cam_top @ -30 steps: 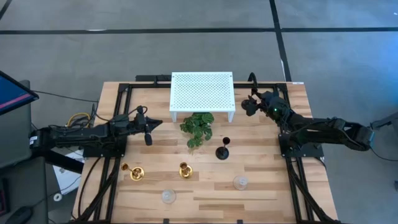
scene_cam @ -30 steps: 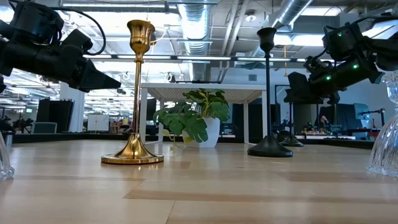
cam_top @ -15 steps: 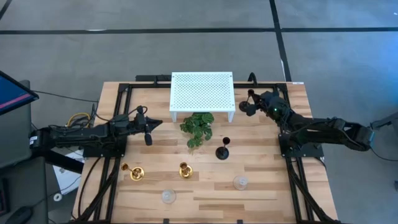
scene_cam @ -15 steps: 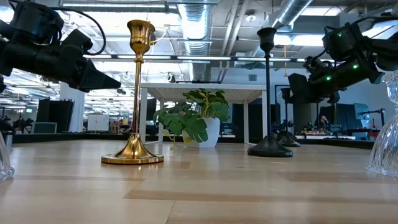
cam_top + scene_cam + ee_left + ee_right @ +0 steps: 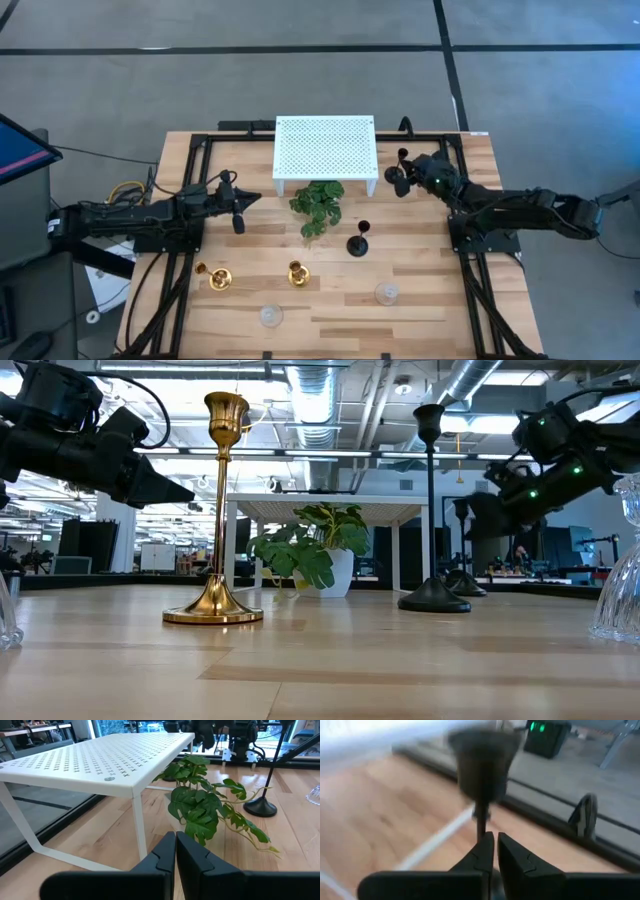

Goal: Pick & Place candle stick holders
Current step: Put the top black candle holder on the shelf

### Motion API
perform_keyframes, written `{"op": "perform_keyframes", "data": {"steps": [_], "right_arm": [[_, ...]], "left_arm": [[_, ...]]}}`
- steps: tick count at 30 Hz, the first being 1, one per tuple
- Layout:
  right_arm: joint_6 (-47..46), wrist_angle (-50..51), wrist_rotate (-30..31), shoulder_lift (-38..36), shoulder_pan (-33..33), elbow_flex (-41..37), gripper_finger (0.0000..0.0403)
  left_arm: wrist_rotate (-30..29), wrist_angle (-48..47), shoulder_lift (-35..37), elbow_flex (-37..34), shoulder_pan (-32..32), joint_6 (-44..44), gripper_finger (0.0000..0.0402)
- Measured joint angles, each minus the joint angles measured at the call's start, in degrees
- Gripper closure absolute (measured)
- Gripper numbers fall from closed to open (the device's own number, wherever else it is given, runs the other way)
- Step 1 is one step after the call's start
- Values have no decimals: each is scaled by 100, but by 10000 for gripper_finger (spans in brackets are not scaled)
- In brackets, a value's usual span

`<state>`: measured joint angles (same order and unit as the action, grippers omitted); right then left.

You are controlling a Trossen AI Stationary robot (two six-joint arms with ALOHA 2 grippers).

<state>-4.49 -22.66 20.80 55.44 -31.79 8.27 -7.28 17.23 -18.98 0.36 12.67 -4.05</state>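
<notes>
Facing the thin stem of a black candle stick holder (image 5: pixel 479 767), the right gripper (image 5: pixel 494 851) has its fingers (image 5: pixel 481 854) pinched together where a second ago they stood wide apart. The gripper is beside the right front leg of the white perforated stand (image 5: pixel 325 147), the landmark at the back of the worktop (image 5: pixel 430 300). The holder now appears upright and still on the wood, which suggests the pick is yet to be made. On the stand's far left, the left gripper (image 5: pixel 175 851) waits, fingers closed on nothing. In front of the stand sits the green plant (image 5: pixel 317 206), then a second black holder (image 5: pixel 357 240). Nearer the front edge stand two gold holders (image 5: pixel 298 272) (image 5: pixel 217 278) and two clear glass ones (image 5: pixel 386 293) (image 5: pixel 269 316), all untouched.
</notes>
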Motion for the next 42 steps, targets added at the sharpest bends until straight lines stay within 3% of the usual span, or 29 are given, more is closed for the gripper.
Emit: {"op": "perform_keyframes", "data": {"steps": [4,10,15,26,30,34,42], "right_arm": [[60,368,-120,0,69,0,373],[460,425,-937,0,61,0,357],[791,426,-1021,0,-10,0,330],[572,755,-994,0,-85,0,184],[598,635,-573,0,-126,0,144],[748,180,-446,0,-244,0,138],[748,-665,-910,2,-534,0,143]], "left_arm": [[1,-1,1,-1,0,0,387],[1,-1,0,-1,-1,0,387],[1,-3,0,0,0,0,387],[1,-28,-342,0,-2,-2,387],[1,-26,-512,-1,0,-2,387],[-59,-14,-555,0,-2,-7,387],[-152,1,-553,-1,0,-17,387]]}}
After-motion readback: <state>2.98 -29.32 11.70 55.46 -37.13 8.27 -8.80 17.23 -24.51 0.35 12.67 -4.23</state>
